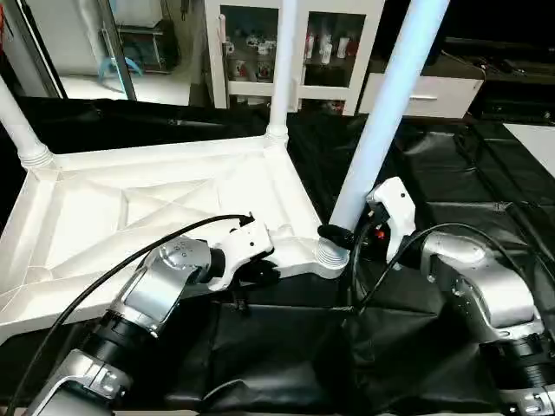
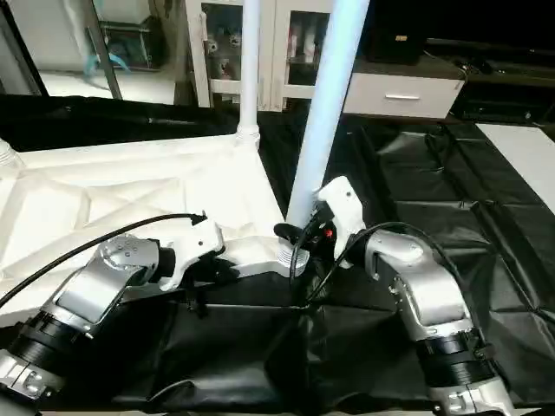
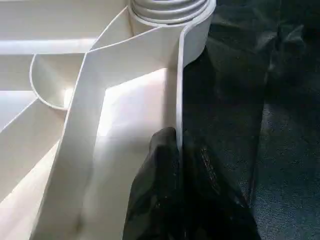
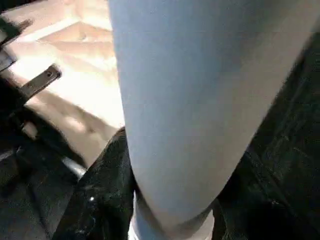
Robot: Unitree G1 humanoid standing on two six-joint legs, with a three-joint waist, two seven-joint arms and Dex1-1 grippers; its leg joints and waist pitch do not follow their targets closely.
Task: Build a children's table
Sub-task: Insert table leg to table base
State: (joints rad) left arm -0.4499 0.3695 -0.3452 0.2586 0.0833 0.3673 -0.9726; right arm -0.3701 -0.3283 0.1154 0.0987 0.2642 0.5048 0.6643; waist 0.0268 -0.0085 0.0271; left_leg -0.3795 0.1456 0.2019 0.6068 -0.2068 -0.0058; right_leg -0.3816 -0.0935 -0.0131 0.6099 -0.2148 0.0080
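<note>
Tabletop: the white tabletop point(image 1: 165, 204) lies underside up on the black cloth point(image 1: 451, 173), ribs showing, with its near right corner right at the two grippers.
Left gripper: the left gripper point(image 1: 260, 270) is pinched almost shut on the tabletop's near rim (the wrist view shows a black finger point(image 3: 165, 165) on each side of the thin wall), just beside the corner socket point(image 1: 328, 253).
Right gripper: the right gripper point(image 1: 340, 234) stands about half open around the foot of the near leg point(image 1: 381, 113), its fingers hugging the tube just above the socket.
Other legs: one leg point(image 1: 282, 65) stands upright in the far corner, another point(image 1: 19, 126) in the far left corner.
Doing it well: I'd say keep the left pinch firm so the top can't slide, bring the slightly tilted leg straight over the socket, then press down along its length rather than sideways.
</note>
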